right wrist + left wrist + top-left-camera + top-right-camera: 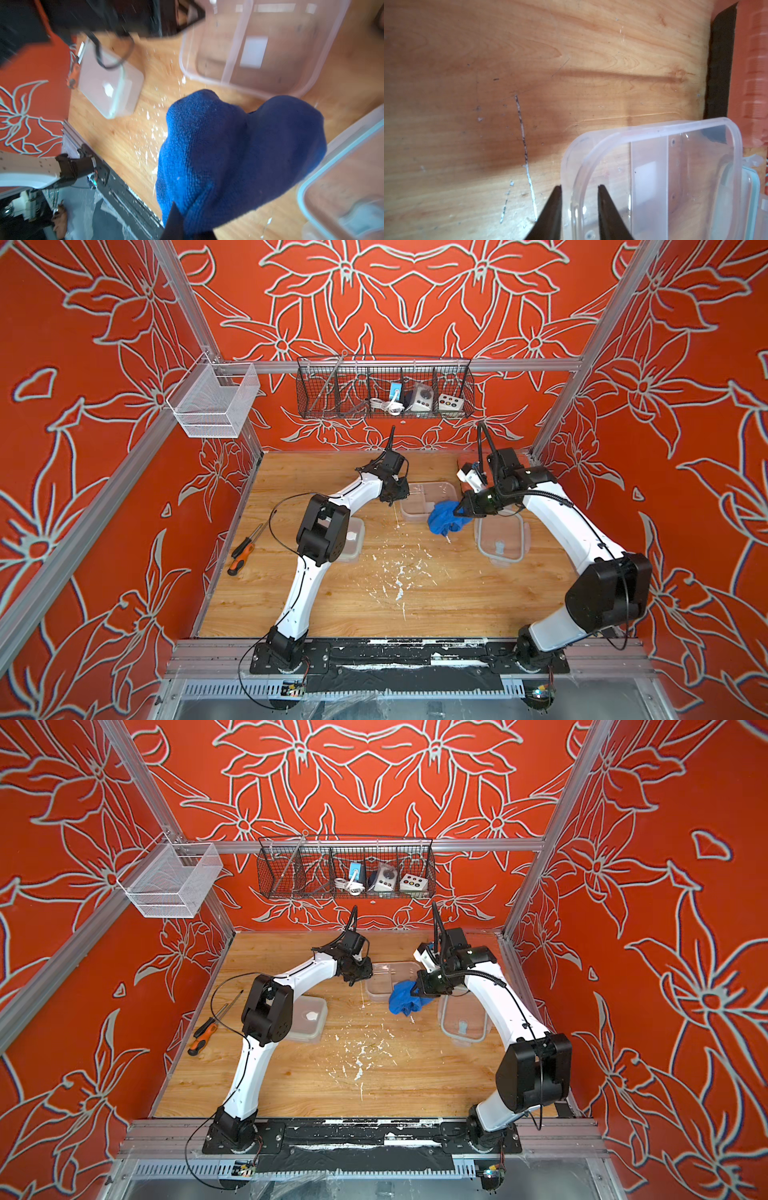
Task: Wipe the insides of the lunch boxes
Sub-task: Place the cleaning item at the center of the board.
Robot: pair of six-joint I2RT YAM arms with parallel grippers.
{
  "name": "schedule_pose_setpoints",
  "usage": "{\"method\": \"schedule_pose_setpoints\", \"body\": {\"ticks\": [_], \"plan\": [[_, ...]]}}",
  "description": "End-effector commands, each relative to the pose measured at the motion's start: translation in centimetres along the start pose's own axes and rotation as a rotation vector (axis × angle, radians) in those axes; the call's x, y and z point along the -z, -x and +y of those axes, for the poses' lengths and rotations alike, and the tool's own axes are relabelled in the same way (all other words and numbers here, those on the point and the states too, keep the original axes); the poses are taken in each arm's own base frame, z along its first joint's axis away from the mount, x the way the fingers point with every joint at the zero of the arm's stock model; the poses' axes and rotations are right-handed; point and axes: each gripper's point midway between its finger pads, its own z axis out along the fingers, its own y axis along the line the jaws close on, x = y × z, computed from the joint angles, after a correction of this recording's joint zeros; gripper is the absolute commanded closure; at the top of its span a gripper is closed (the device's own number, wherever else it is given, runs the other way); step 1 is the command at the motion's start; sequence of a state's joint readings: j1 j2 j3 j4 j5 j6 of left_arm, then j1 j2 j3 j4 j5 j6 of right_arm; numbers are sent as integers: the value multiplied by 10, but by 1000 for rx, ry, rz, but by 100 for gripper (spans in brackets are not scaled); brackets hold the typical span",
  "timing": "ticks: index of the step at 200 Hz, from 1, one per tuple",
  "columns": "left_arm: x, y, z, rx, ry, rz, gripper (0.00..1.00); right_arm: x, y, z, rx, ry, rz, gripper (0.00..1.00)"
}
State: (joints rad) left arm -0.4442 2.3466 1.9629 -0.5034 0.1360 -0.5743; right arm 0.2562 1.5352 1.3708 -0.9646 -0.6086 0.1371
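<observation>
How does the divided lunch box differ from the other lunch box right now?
The divided lunch box has a divider and white label; the plain lunch box shows only a white patch. The left gripper straddles the divided one's rim; the plain one lies apart, untouched. Both are translucent with rounded corners.

The near half of the table lies open from the left edge to the right edge, with only white flecks on it, and the far left corner is free too. Close to the left edge a screwdriver lies in the way. Toward the far right corner the space is narrow. There the divided lunch box and the lid sit near each other, and the blue cloth hangs in the air from the right gripper. The elbow of the left arm hangs over the second lunch box and blocks the way down to it.
</observation>
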Motion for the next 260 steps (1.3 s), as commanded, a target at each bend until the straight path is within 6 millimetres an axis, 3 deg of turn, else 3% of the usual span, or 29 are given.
{"method": "schedule_pose_setpoints", "body": {"ticks": [1, 17, 38, 73, 88, 99, 115, 138, 177, 193, 202, 217, 245, 260], "plan": [[1, 5, -4, -5, -14, -9, 68, -5, -23, 3, 3, 30, 25, 100], [5, 8, -7, -3, -24, -16, 66, -14, -38, -3, -13, 24, 49, 100], [10, 10, -9, -2, -27, -24, 54, -32, -48, -18, -52, -5, 75, 100], [36, 19, -11, 1, -16, -86, 22, -63, -47, -43, -108, -43, 107, 99], [53, 24, -13, 2, -18, -124, 9, -75, -49, -55, -129, -76, 149, 85], [65, 26, -14, 2, -21, -148, 8, -80, -50, -60, -128, -95, 181, 66], [83, 26, -13, 0, -26, -176, 8, -79, -48, -56, -109, -105, 187, 49], [105, 22, -8, 6, -31, -204, 7, -61, -37, -37, -75, -83, 124, 32], [135, 12, -9, -3, -93, -232, 7, -43, -38, -19, -87, -37, 136, 24], [146, 11, -4, -5, -82, -251, 7, -39, -37, -8, -96, 8, 153, 15], [150, 9, -3, -8, -88, -246, 7, -35, -35, -2, -93, 29, 152, 5], [155, 5, -10, -36, -132, -222, 8, -30, -31, 2, -82, 34, 146, 3], [158, -30, -34, -73, -334, -166, 10, -26, -26, 6, -72, 40, 148, 2], [160, -43, -29, -49, -353, -170, 12, -24, -23, 7, -70, 39, 138, 2]]}}
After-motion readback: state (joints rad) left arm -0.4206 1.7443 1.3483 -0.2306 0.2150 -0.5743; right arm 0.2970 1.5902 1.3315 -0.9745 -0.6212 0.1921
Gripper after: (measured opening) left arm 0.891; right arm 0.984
